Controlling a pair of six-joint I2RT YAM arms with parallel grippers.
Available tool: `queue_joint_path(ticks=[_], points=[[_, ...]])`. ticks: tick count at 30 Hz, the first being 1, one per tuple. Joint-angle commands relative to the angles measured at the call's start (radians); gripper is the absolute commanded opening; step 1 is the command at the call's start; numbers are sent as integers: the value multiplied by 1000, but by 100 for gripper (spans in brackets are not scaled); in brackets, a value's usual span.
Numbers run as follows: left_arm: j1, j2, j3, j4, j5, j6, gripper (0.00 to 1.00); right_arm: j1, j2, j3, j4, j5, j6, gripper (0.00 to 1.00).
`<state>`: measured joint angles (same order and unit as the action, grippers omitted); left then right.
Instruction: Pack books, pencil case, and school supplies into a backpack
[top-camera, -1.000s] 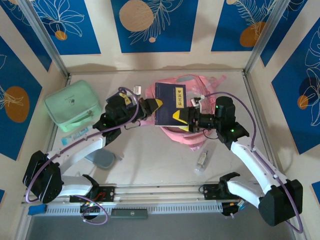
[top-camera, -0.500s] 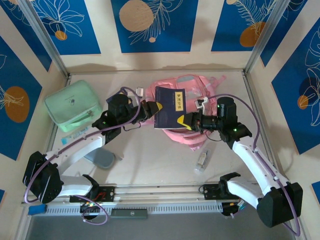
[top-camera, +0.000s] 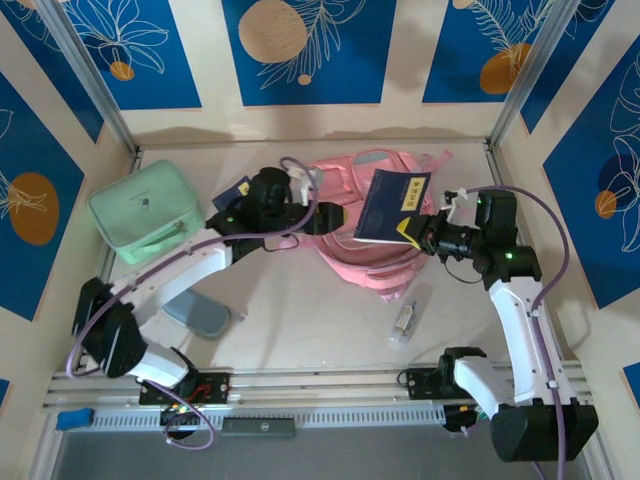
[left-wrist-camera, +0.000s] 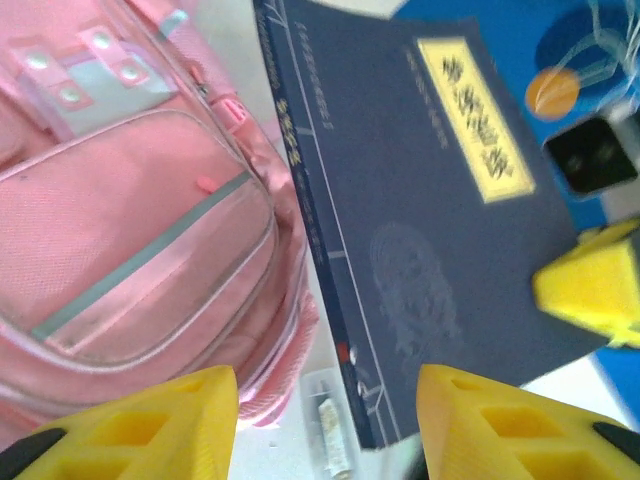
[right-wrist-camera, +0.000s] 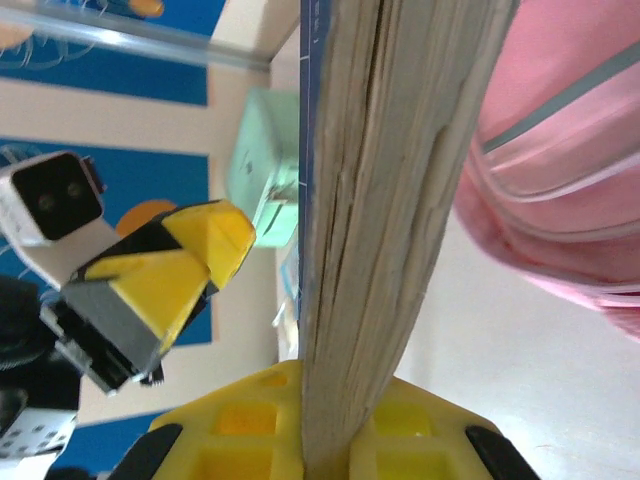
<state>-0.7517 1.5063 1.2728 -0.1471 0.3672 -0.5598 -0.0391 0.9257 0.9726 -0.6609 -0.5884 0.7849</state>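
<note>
A navy book (top-camera: 392, 205) with a yellow label hangs tilted over the pink backpack (top-camera: 365, 250), and my right gripper (top-camera: 415, 232) is shut on its lower corner. The right wrist view shows the book's page edge (right-wrist-camera: 390, 200) clamped between the yellow fingers (right-wrist-camera: 250, 420). My left gripper (top-camera: 328, 216) stands open just left of the book, above the backpack's left side, holding nothing. From the left wrist, the book cover (left-wrist-camera: 420, 220) sits ahead to the right and the backpack (left-wrist-camera: 130, 230) to the left. A second navy book (top-camera: 232, 192) peeks out behind the left arm. The grey-blue pencil case (top-camera: 200, 315) and a clear bottle (top-camera: 404, 322) lie on the table.
A mint-green boxy case (top-camera: 145, 210) stands at the back left. Patterned blue walls with metal posts close the table on three sides. Bare table surface (top-camera: 300, 310) lies in front of the backpack, between the pouch and the bottle.
My left gripper has let go of the book and opened, moving slightly to the right. The right arm has carried the book to the right, tilted over the backpack.
</note>
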Motion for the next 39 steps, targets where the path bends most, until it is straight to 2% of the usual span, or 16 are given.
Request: queue_joint_path(ticks=[1, 4, 11, 14, 17, 24, 28, 34, 39], points=[[-67, 97, 92, -162, -64, 360, 53, -77, -17, 19, -131, 25, -62, 0], [-84, 199, 163, -202, -68, 481, 56, -177, -32, -10, -133, -30, -61, 0], [-115, 401, 301, -259, -101, 692, 59, -346, -66, -50, -186, -15, -87, 0], [-127, 491, 386, -295, -149, 736, 60, -362, -66, -69, -178, -17, -79, 0], [-130, 575, 474, -331, -149, 756, 60, -364, -65, -80, -169, -17, -78, 0], [-135, 691, 560, -334, -136, 772, 63, -371, -63, -106, -130, -59, -56, 0], [-135, 736, 596, -342, -174, 767, 52, -371, -64, -106, -132, -49, -58, 0], [-135, 722, 603, -350, -280, 794, 18, -370, -64, -117, -123, -51, -56, 0], [-133, 668, 603, -360, -325, 823, 0, -370, -67, -115, -117, -52, -43, 0]])
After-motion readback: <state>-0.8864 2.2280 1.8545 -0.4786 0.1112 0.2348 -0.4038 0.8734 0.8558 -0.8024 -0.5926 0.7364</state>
